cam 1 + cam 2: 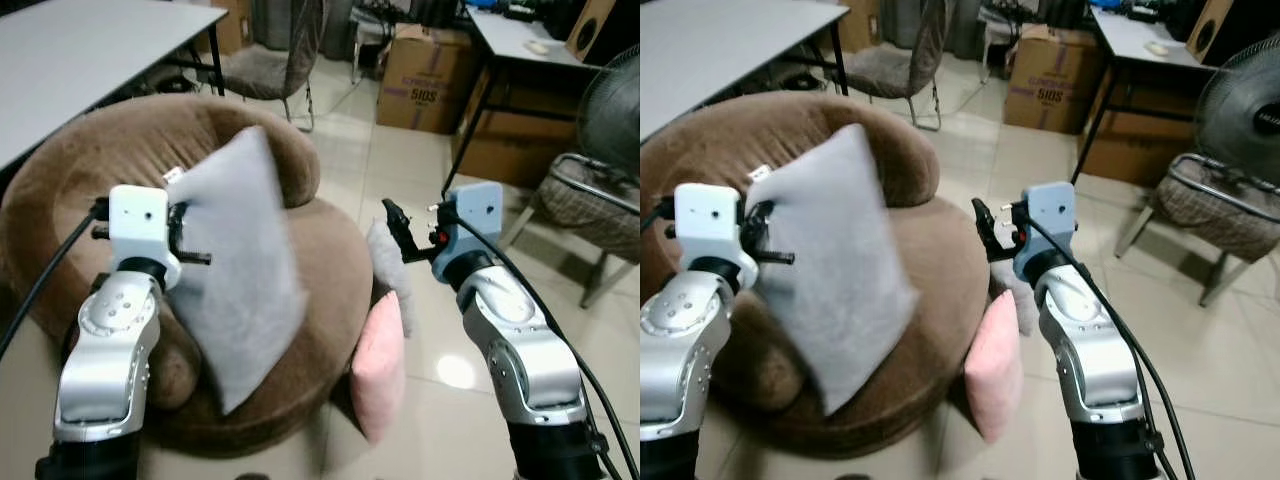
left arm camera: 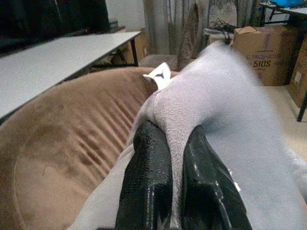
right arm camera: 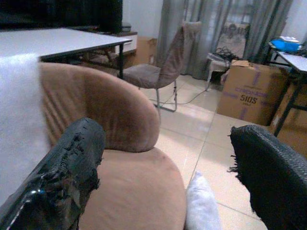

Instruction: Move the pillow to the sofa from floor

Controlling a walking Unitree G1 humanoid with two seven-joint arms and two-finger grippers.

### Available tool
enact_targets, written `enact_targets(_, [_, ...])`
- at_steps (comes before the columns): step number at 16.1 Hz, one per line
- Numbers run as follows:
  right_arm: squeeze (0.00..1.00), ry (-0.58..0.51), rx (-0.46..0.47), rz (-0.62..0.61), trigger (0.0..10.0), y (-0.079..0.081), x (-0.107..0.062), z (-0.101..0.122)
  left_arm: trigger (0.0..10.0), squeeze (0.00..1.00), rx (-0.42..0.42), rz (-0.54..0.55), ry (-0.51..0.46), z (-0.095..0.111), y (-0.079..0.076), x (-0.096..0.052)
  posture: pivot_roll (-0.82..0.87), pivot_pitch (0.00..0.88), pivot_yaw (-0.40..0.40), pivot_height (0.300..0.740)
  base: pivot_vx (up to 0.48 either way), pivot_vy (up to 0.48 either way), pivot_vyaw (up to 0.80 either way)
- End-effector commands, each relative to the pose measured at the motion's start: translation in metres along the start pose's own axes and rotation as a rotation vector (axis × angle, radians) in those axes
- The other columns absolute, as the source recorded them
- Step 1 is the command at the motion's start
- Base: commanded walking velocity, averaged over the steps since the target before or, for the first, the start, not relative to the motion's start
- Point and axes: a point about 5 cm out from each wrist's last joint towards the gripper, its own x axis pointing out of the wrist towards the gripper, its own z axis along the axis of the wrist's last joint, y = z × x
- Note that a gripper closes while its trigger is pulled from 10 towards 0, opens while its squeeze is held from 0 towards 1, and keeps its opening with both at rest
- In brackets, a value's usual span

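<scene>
While the left gripper [image 2: 172, 158] pinches a fold along one edge of the grey pillow [image 1: 235, 270], that pillow hangs tilted over the seat of the round brown sofa [image 1: 330, 250], its lower corner down near the front rim; whether it touches the cushion cannot be told. Fingers [image 2: 146, 177] are closed tight on the fabric, a white tag [image 2: 160, 75] sticking up beside them. Right gripper [image 3: 168, 167] hovers past the sofa's right edge, fingers spread wide, holding nothing. On the tiled floor [image 1: 400, 160], a pink pillow [image 1: 380, 365] leans against the sofa's front right side, with a second grey pillow [image 1: 388, 265] just behind it. Cardboard box [image 1: 425, 80] stands farther back.
</scene>
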Motion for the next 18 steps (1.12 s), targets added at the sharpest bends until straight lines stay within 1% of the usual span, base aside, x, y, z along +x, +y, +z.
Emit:
enact_targets(1, [0.0,0.0,-0.008,-0.036,10.0,-0.0087,-0.0016,-0.0002,10.0,0.0,0.005,-0.02,-0.08,0.0162,-0.0061,0.001,0.07,0.0,-0.028,0.74,0.341,0.0,0.0])
enact_targets(4, [0.0,0.002,-0.011,-0.025,10.0,-0.0066,-0.0019,-0.0013,10.0,0.0,0.009,-0.031,-0.078,0.0163,-0.0072,0.0021,0.08,0.0,-0.028,0.74,0.336,0.0,0.0])
enact_targets(8, [0.0,0.0,-0.008,-0.037,10.0,-0.0095,-0.0026,-0.0014,10.0,0.0,0.02,-0.055,-0.076,0.0154,-0.0101,0.0046,0.07,0.0,-0.02,0.74,0.328,0.0,0.0])
enact_targets(12, [0.0,-0.005,-0.023,-0.018,10.0,-0.0066,-0.0028,-0.001,10.0,0.0,0.02,-0.061,-0.077,0.0159,-0.011,0.0062,0.07,0.0,-0.018,0.74,0.328,0.0,0.0])
enact_targets(14, [0.0,-0.005,-0.024,-0.017,10.0,-0.0068,-0.0034,-0.002,10.0,0.0,0.02,-0.063,-0.079,0.0162,-0.0111,0.0067,0.07,0.0,-0.018,0.74,0.326,0.0,0.41])
enact_targets(16, [0.0,0.005,-0.023,-0.024,10.0,-0.0094,-0.0054,-0.004,10.0,0.0,0.018,-0.064,-0.078,0.016,-0.0116,0.0062,0.07,0.0,-0.022,0.74,0.326,0.0,0.0])
enact_targets(17, [0.0,0.003,-0.043,-0.024,10.0,-0.0104,-0.0063,-0.004,10.0,0.0,0.018,-0.067,-0.077,0.0154,-0.0125,0.0054,0.07,0.0,-0.022,0.74,0.326,0.0,0.0])
enact_targets(18, [0.0,0.005,-0.045,-0.026,10.0,-0.0107,-0.0067,-0.0045,10.0,0.0,0.017,-0.068,-0.076,0.0151,-0.0128,0.0049,0.07,0.0,-0.022,0.74,0.326,0.0,0.8])
